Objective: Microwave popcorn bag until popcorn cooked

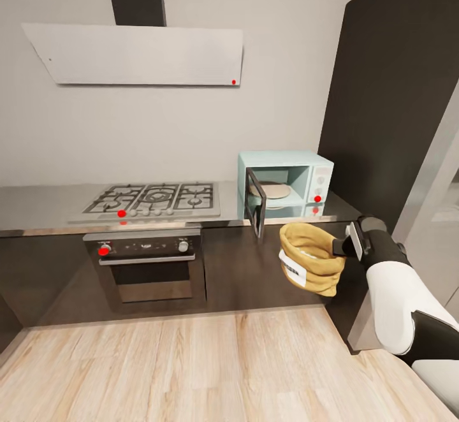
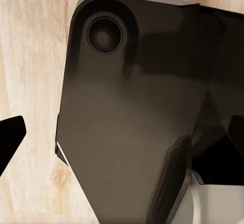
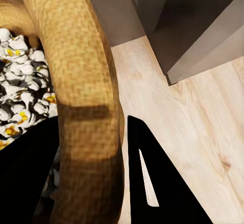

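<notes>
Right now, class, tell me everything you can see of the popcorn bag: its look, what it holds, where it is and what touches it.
The popcorn bag is a mustard-yellow, coarse-woven sack with a thick rolled-down rim and a white label on its side. It is open at the top and tilted, held in the air in front of the dark cabinets, below the open microwave. The right gripper pinches its rim, one finger inside and one outside. Inside lies a heap of white popcorn with yellow flecks.
</notes>
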Controlling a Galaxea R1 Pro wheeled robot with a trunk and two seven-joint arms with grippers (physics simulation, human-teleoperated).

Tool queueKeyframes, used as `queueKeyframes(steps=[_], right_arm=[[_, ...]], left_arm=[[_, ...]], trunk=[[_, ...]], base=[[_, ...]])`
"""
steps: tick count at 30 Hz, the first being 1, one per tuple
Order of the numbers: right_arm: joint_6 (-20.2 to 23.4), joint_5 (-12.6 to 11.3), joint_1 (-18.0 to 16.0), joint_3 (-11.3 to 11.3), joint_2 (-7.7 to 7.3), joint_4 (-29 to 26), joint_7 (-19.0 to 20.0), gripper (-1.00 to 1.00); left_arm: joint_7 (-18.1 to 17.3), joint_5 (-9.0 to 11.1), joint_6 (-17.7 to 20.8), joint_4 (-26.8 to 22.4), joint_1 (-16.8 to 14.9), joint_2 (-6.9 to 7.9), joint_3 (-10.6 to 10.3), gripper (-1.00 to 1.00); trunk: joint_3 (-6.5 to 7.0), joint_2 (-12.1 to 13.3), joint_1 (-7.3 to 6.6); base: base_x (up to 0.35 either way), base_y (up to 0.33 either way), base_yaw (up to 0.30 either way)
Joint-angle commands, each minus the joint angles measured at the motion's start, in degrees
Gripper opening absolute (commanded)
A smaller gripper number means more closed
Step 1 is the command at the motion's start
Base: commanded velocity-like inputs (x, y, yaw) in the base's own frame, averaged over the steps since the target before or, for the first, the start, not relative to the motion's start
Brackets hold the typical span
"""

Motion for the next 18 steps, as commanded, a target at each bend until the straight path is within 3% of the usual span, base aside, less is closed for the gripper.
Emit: queueKeyframes(steps=[1,18], right_arm=[[0.2,0.4,0.0,-0.1,-0.02,0.0,0.4,-1.00],[0.2,1.0,0.0,0.3,-0.17,-1.3,0.2,-1.00]], left_arm=[[0.1,0.4,-0.1,0.0,0.0,-0.02,0.0,1.00],[0.2,0.4,-0.1,0.0,0.0,-0.02,0.1,1.00]], trunk=[[-0.06,0.0,0.00],[-0.06,0.0,0.00]], base=[[0.000,0.000,0.000],[0.000,0.000,0.000]])
